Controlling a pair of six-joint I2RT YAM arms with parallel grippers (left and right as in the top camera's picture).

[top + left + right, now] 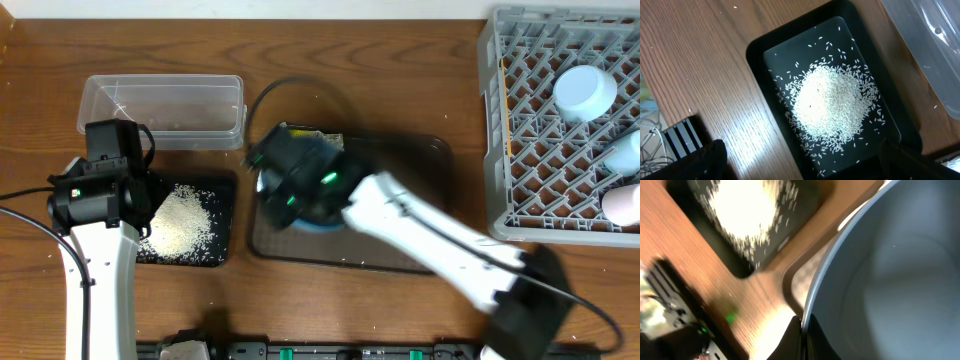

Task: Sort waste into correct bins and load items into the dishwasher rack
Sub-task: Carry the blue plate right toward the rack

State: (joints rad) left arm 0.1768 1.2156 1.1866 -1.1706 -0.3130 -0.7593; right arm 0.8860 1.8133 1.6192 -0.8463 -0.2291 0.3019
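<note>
Left tool [802,155]: jaws wide apart, holding nothing, hanging above the black tray [756,55].
Right tool [802,330]: pinched tight on the rim of the blue plate [890,270].
Blue plate: over the brown tray [420,160] at the centre of the desk [400,60], mostly hidden by the right arm; lifted.
Rice [832,102]: heaped in the black tray, at 8 o'clock on the desk.
Clear tub [160,105]: at 10 o'clock, just beyond the black tray.
Rack [492,130]: at 2 o'clock, holding a light-blue bowl [585,90] and pale cups [622,205].
</note>
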